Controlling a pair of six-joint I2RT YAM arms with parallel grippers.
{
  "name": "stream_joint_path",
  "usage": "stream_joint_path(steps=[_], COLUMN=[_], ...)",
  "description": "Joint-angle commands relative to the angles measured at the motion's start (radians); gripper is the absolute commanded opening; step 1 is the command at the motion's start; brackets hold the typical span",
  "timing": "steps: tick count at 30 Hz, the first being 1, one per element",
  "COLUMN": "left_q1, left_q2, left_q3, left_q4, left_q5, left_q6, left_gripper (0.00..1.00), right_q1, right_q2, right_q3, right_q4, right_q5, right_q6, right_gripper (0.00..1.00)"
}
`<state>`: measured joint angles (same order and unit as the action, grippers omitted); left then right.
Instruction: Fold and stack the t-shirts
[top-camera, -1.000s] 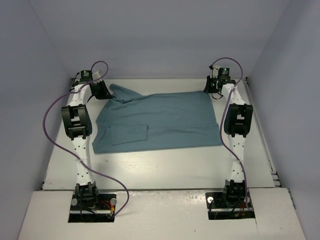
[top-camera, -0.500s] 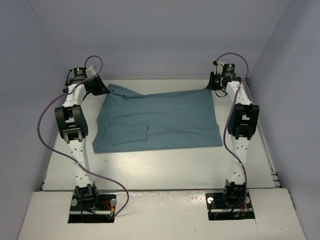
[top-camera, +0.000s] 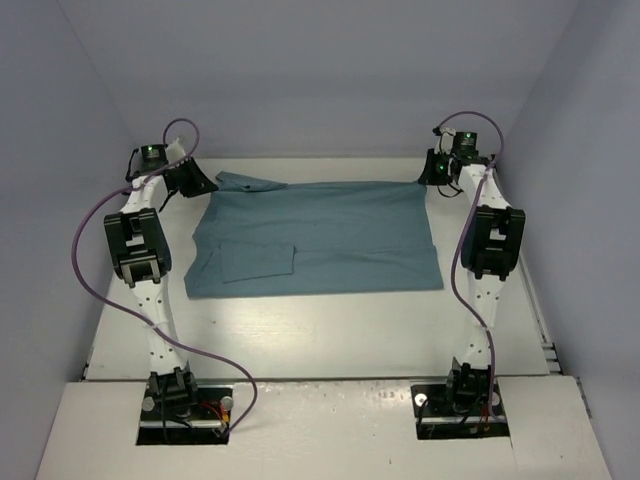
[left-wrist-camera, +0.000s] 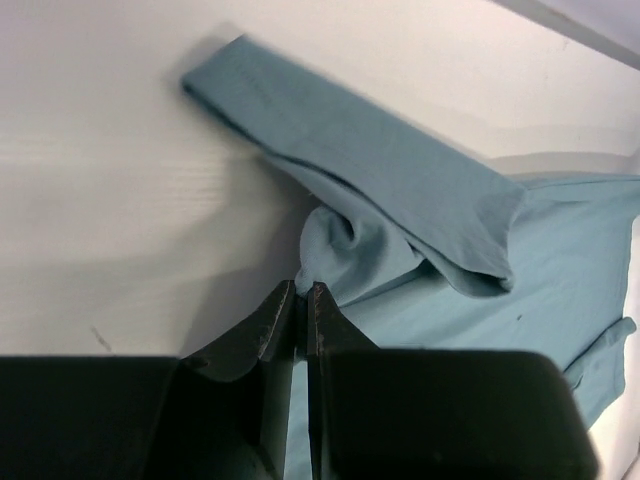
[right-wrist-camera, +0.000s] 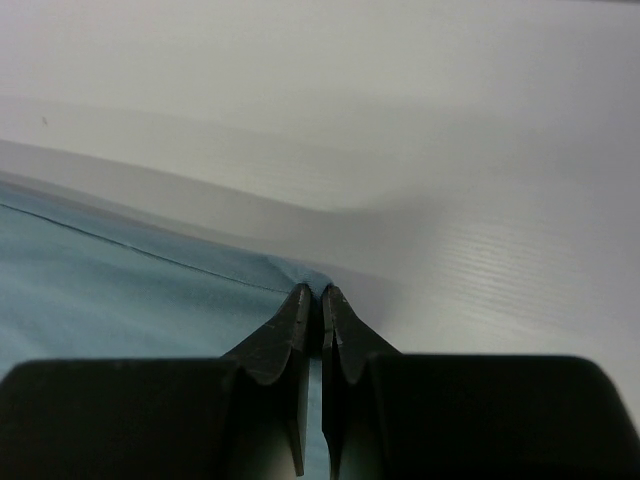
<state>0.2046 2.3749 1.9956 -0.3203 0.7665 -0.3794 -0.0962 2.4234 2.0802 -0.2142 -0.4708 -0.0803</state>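
The shirt (top-camera: 320, 235) lies flat on the table (top-camera: 300, 330), spread out between the two tools. The left tool (left-wrist-camera: 303, 293) is closed, and a small bit of the shirt's edge sits right in its tips. The right tool (right-wrist-camera: 312, 293) is closed too, with a shirt corner pinched at its very tips.

What could go wrong? Each tool holds only a tiny bit of cloth. If the arms pull apart too hard or lift too fast, I think the cloth can slip out and that side will drop. Just past the left tool's tips, a sleeve (left-wrist-camera: 370, 170) is doubled over and bunched up. If the shirt gets folded like that, the fold will likely be lumpy. If one tool moves more than the other, the shirt can twist.

Both arms reach far out from their bases, almost straight. Each tool sits low by the table, with its tips pointing down and inward. Most of the shirt lies behind the tools, toward the bases.
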Motion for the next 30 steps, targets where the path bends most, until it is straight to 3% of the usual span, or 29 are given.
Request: stream_joint_path(steps=[1,14,30], left_q1=[0.027,0.031,0.036], left_q2=[-0.146,-0.198,-0.367], left_q3=[0.007,-0.045,-0.298], left_q4=[0.088,0.117,0.078], left_q5=[0.043,0.103,0.013], left_q6=[0.024,0.025,0.082], left_gripper=[0.0,0.0,0.0], right_q1=[-0.02,-0.023,-0.023], right_q2=[-0.139,-0.225,-0.384], right_q3=[-0.015,-0.094,-0.375], right_q4=[0.028,0.03,0.041], right_q5=[-0.025,-0.052,-0.025], right_q6=[-0.008,-0.001,-0.005], right_gripper=[0.0,0.0,0.0])
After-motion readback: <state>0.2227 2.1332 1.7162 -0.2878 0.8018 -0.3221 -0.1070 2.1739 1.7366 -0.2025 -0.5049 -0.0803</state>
